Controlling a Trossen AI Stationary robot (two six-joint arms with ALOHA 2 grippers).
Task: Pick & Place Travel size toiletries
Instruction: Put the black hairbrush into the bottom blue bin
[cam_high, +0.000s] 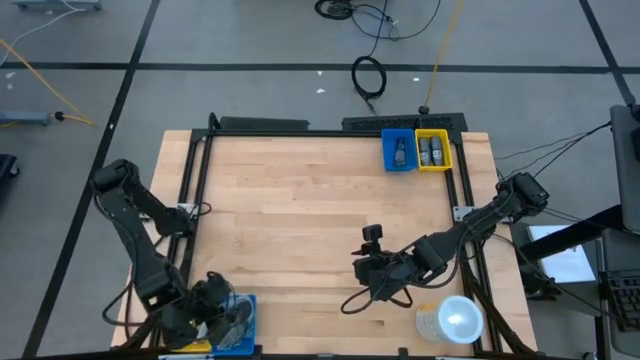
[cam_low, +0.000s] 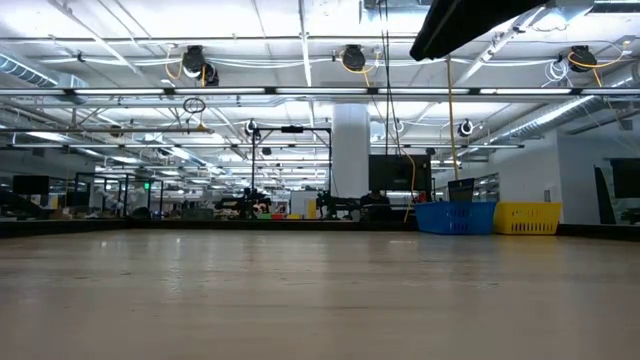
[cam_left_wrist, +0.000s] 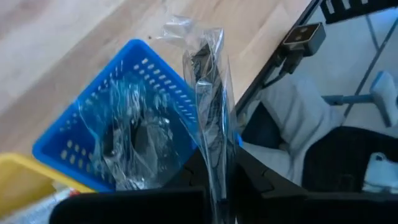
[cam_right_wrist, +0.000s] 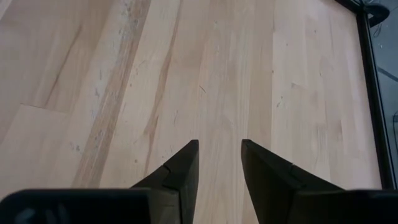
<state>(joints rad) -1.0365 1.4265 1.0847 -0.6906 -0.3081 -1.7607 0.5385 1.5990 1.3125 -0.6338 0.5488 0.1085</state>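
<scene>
My left gripper (cam_left_wrist: 217, 158) is at the table's near left corner (cam_high: 215, 305), shut on a dark round disc in clear wrap (cam_left_wrist: 208, 99), just above a blue bin (cam_left_wrist: 149, 53). That bin holds more wrapped dark discs (cam_left_wrist: 124, 143). My right gripper (cam_right_wrist: 219, 146) is open over bare wood near the table's middle right (cam_high: 362, 268), touching nothing. Small dark grey bottles stand in the far blue bin (cam_high: 398, 150) and the far yellow bin (cam_high: 433, 150). A white tube shows in the near yellow bin. My left gripper pinches the wrapped disc between its two fingers at the packet's upper end. The disc stands edge-on to the camera, and the crinkled wrap sticks out beyond the fingertips. It is lifted clear over the blue bin.
A yellow bin (cam_left_wrist: 18, 180) sits beside the near blue bin. A large white-lidded cup (cam_high: 455, 320) stands near the table's near right corner. The black frame rail (cam_high: 195, 190) runs along the table's left side. Bare wood (cam_high: 300, 200) spans the middle.
</scene>
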